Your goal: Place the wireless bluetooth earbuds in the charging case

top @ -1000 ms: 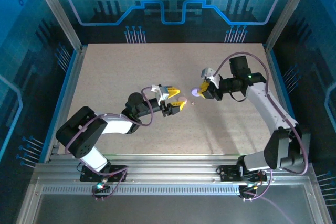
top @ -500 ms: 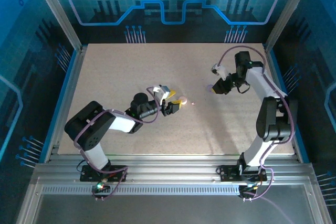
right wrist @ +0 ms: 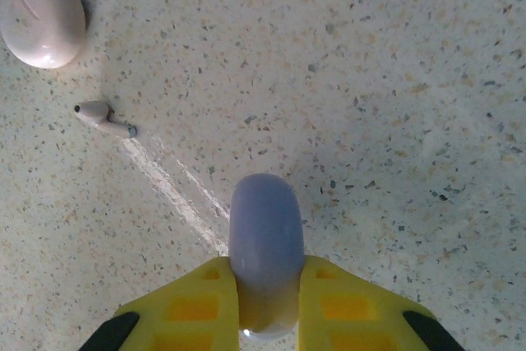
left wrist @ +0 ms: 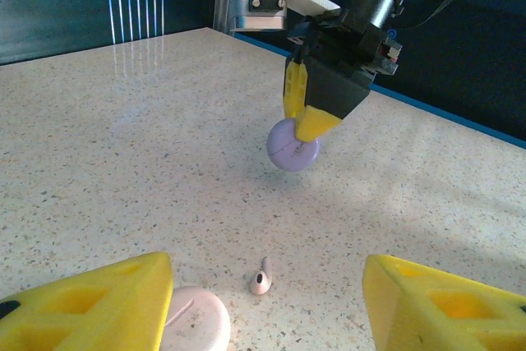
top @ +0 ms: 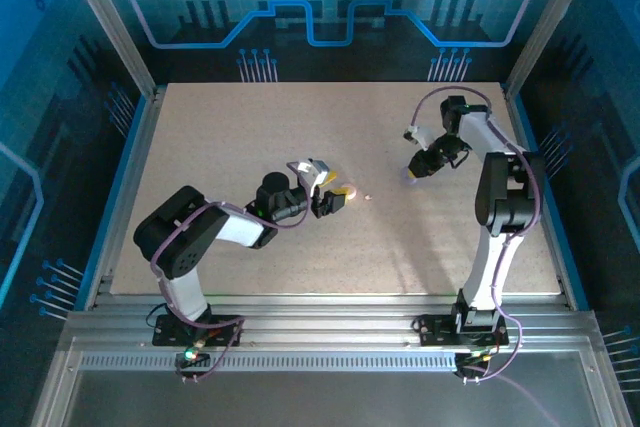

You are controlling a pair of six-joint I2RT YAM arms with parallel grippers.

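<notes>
Right claw (right wrist: 265, 289): clenched edge-on around the lavender case-half (right wrist: 265, 236), held clear of the counter (right wrist: 411, 80), likely for repositioning; one earbud (right wrist: 103, 117) and the pink case-half (right wrist: 43, 18) lie leftward, before the released left claw (left wrist: 267, 318).

Table (right wrist: 394, 55) speckled, matt, stone-look; lavender disc (right wrist: 265, 236) smooth satin plastic; pink disc (right wrist: 43, 16) smooth.

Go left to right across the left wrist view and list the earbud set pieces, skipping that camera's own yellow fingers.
pink disc → earbud → lavender disc, pinched on edge by the right gripper
</notes>
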